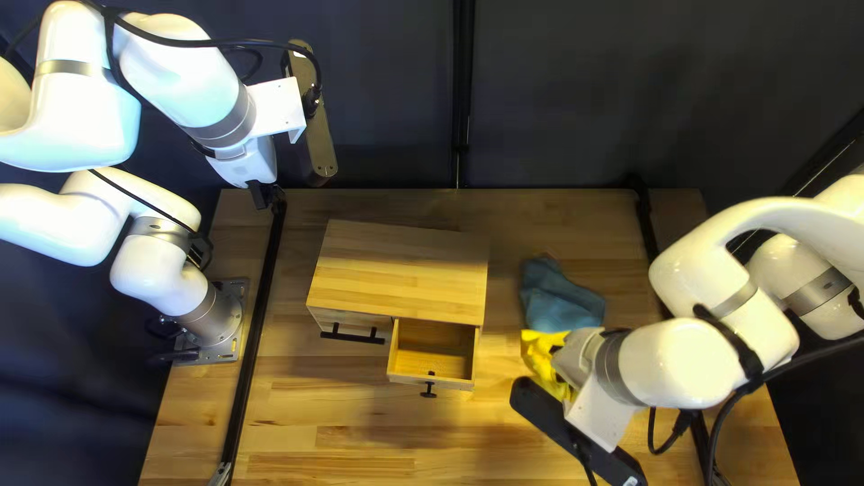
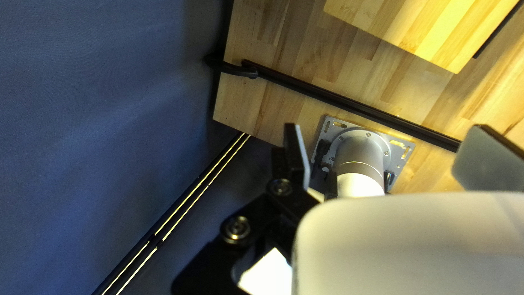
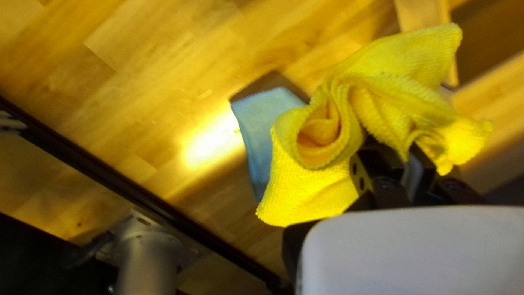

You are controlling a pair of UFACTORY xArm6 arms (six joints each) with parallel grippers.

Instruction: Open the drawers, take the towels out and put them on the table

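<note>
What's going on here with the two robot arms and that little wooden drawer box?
The right gripper is shut on a yellow towel, holding it to the right of the drawer unit. A blue towel already lies on the table close by. The right drawer stands open and looks empty; the left drawer is shut. The left gripper hangs open and empty above its own base.

Cabinet [image 1: 401, 273] stands mid-counter [image 1: 337, 432]; right drawer [image 1: 432, 354] open, left drawer [image 1: 347, 318] closed. Blue towel [image 1: 557, 300] lies right of cabinet; yellow towel [image 1: 543, 358] just beside it, partly hidden by right arm [image 1: 675, 364].
</note>
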